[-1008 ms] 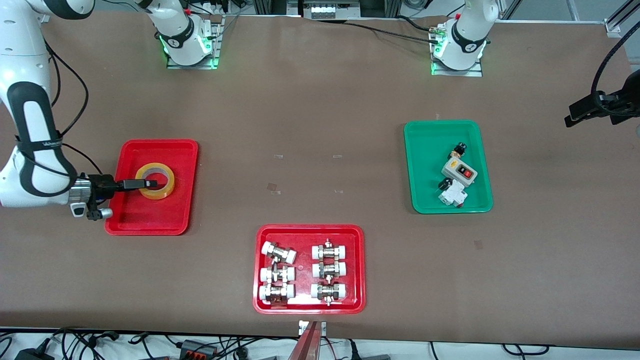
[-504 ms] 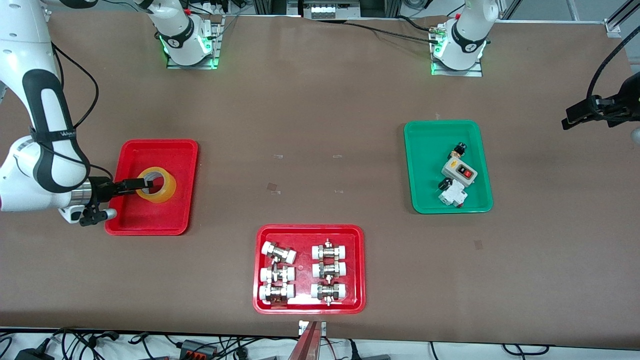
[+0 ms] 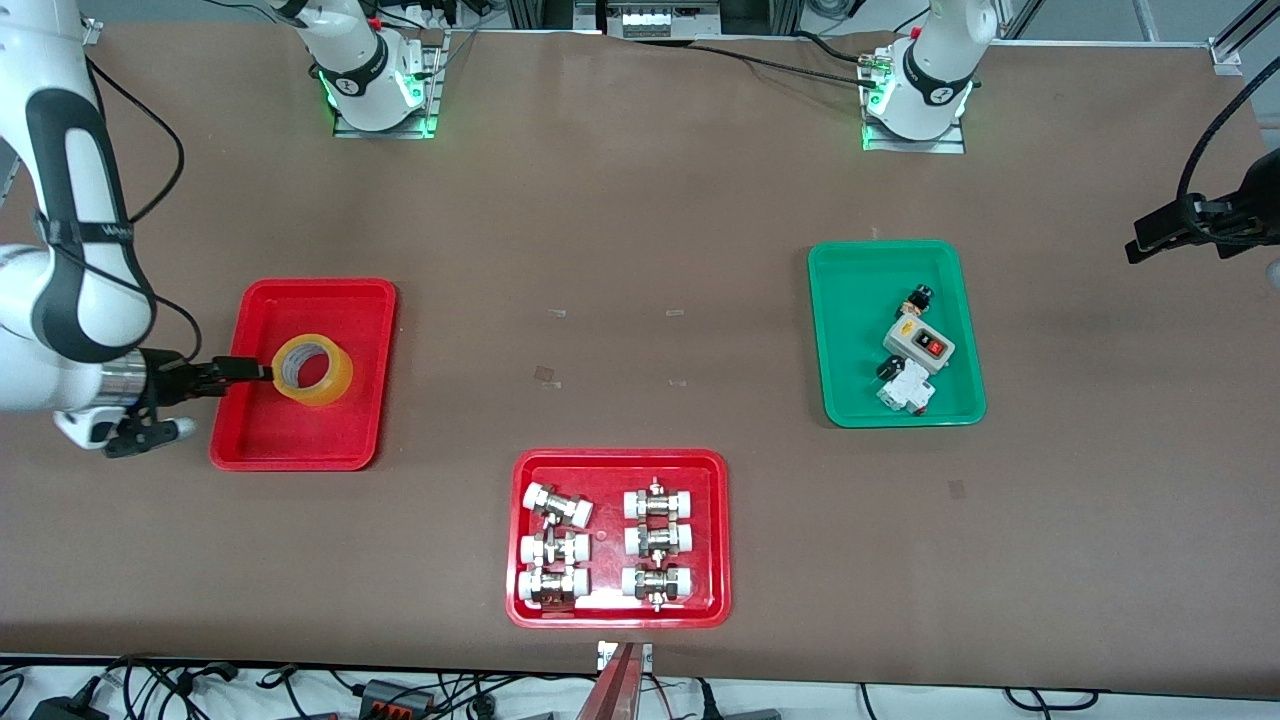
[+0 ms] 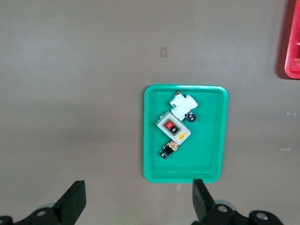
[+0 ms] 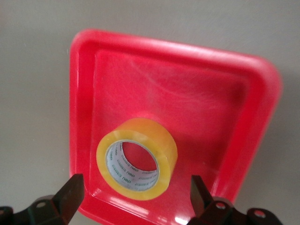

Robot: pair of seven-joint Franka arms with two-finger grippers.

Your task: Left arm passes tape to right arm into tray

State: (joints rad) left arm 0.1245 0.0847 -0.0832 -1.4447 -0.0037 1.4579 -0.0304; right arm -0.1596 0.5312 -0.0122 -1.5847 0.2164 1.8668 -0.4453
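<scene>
Tape (image 3: pixel 312 369): in the tray (image 3: pixel 300 440), lying flat, core upward, free of any grip. Risk, judged: fingertips, if lowered again, could catch the roll and drag it against the rim. Right pincer (image 3: pixel 238 371): jaws wide, empty, well above the roll, wrist angled steeply down. Left pincer (image 3: pixel 1150 238): wide, empty, waiting high past the green tray (image 3: pixel 850 400).

We see a glossy red plastic tray (image 3: pixel 305 435) at the left of the front view, its smooth floor throwing back pale glare. The tape (image 3: pixel 312 369) in it looks like translucent yellow film, shiny, wound on a pale printed core. The bench (image 3: pixel 640 220) is matt brown, smooth and even. The green tray (image 3: pixel 850 300) is smooth plastic with a soft sheen. The fittings (image 3: pixel 655 545) at lower centre are bright metal with white plastic caps.
</scene>
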